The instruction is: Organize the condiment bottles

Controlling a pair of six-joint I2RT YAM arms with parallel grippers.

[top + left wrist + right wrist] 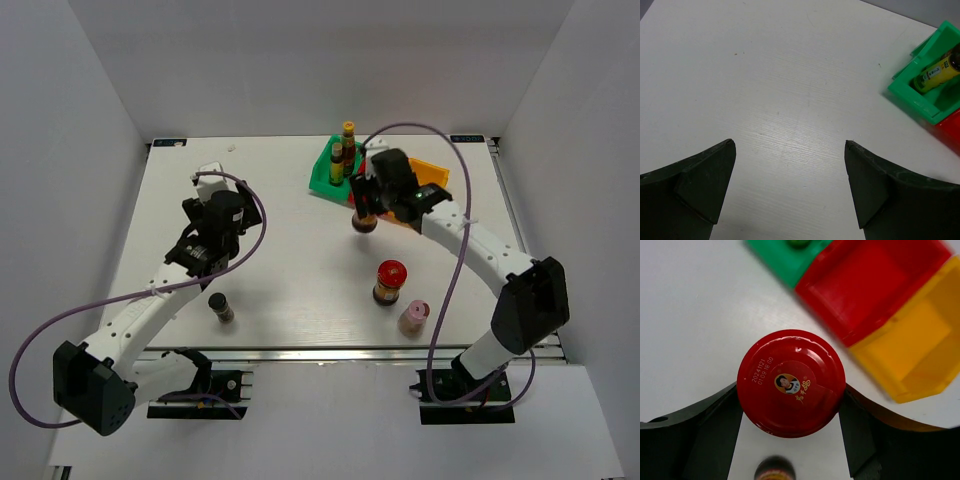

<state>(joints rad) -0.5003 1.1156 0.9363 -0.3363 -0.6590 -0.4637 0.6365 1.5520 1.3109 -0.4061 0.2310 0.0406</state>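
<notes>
Jaws of right gripper: we see them clamped on a jar.
Jaws of left gripper: wide apart above the table.
Jar: beside the red bin.
Slim bottles: both in the green bin.

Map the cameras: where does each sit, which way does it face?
Top external: above and behind the bases, looking down on the table; both arms show.
Left wrist: down at tabletop and green bin; open left gripper below.
Right wrist: straight down on the red-lidded jar in the right gripper.
Shared: green bin, all three.
</notes>
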